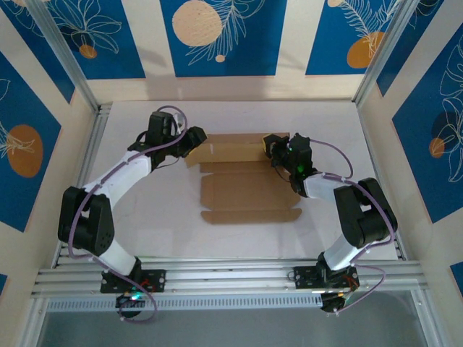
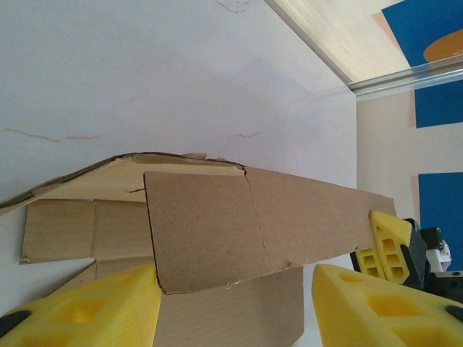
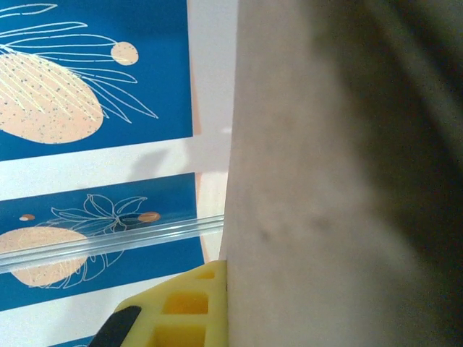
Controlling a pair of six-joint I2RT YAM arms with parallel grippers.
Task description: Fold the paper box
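The paper box (image 1: pixel 246 191) is a brown cardboard sheet lying mid-table, its far panel (image 1: pixel 233 149) raised between my two grippers. My left gripper (image 1: pixel 194 139) is at that panel's left end. In the left wrist view its yellow fingers (image 2: pixel 94 311) stand apart with a folded flap (image 2: pixel 210 224) between them; the flap's edge touches the left finger, and there is a gap to the right one. My right gripper (image 1: pixel 273 148) is at the panel's right end, shut on the cardboard. In the right wrist view one yellow finger (image 3: pixel 181 307) presses flat against the cardboard (image 3: pixel 311 181), which hides the other.
The white table (image 1: pixel 145 210) is walled by blue patterned panels (image 1: pixel 217 36) and aluminium posts (image 1: pixel 65 54). A metal rail (image 1: pixel 231 278) runs along the near edge by the arm bases. The right gripper's yellow finger (image 2: pixel 391 246) shows in the left wrist view.
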